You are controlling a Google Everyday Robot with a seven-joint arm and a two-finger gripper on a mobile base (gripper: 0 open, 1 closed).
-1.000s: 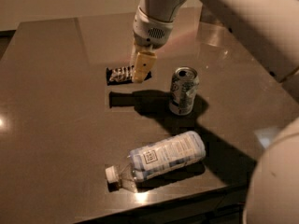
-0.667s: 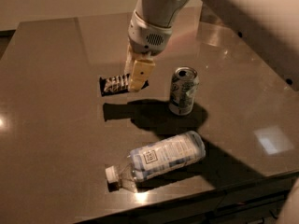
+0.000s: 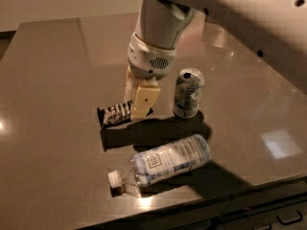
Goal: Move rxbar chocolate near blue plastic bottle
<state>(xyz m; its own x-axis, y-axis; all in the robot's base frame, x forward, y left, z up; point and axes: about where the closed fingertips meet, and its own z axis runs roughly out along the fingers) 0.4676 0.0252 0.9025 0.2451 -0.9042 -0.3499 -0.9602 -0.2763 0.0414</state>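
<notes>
The rxbar chocolate (image 3: pixel 114 114), a small black-wrapped bar with white lettering, is held by its right end in my gripper (image 3: pixel 139 108), a little above the table; its shadow falls just below it. The gripper's cream fingers (image 3: pixel 144 98) are shut on the bar. The blue plastic bottle (image 3: pixel 165 164) lies on its side near the front edge, its white cap pointing left, just in front of the held bar and apart from it.
A green-and-white drink can (image 3: pixel 188 93) stands upright right of the gripper, close to it. The dark table (image 3: pixel 48 80) ends at its front edge just beyond the bottle. My white arm reaches in from the upper right.
My gripper has carried the bar toward the table's front, closer to the bottle. The bottle and can have not moved on the table.
</notes>
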